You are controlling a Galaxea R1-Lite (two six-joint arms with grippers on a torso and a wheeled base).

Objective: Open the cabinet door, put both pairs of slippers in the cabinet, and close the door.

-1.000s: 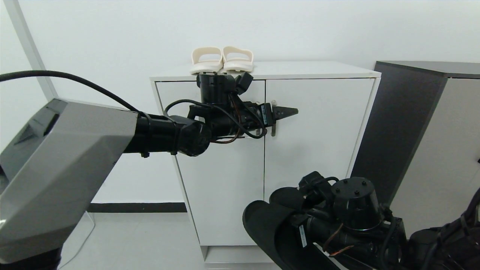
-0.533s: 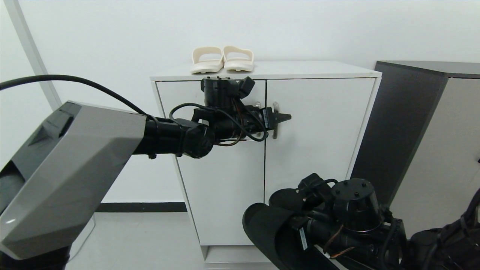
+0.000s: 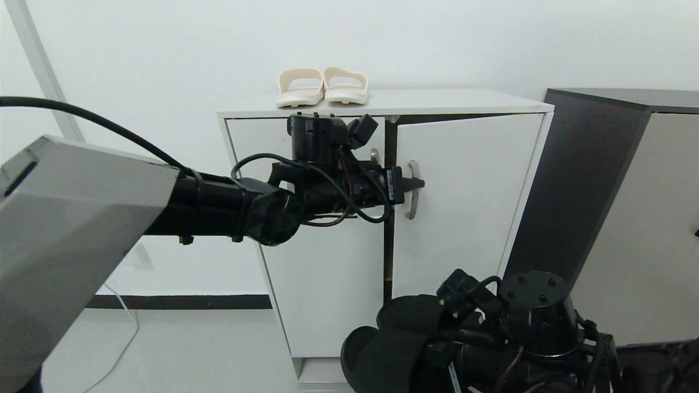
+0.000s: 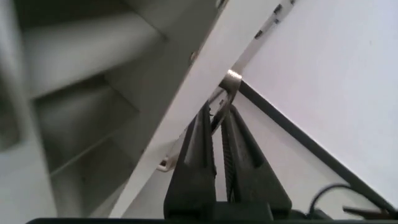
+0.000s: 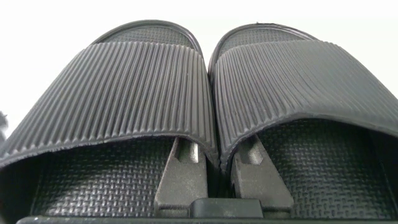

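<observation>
Left claw (image 3: 416, 184) is closed on the door handle (image 3: 413, 206). The wrist view shows the metal bar pinched between its fingertips (image 4: 202, 127).

Cabinet door (image 3: 464, 180) stands ajar, with a dark gap on the claw's side of it.

Judgement: the door is a light, stiff hinged panel. The handle is smooth metal and could slip, so hold mid-bar and pull along the hinge arc.

Right claw (image 5: 216, 163) is clamped on the black slippers (image 5: 143, 93), one finger inside each, pinching the adjoining strap edges together. The ribbed rubber looks soft, light and grippy. It is likely to flex and sag, but is not fragile.

Cream slippers (image 3: 323, 87) sit on the cabinet top (image 3: 448, 101), above the left claw. Take them by the straps likewise.
</observation>
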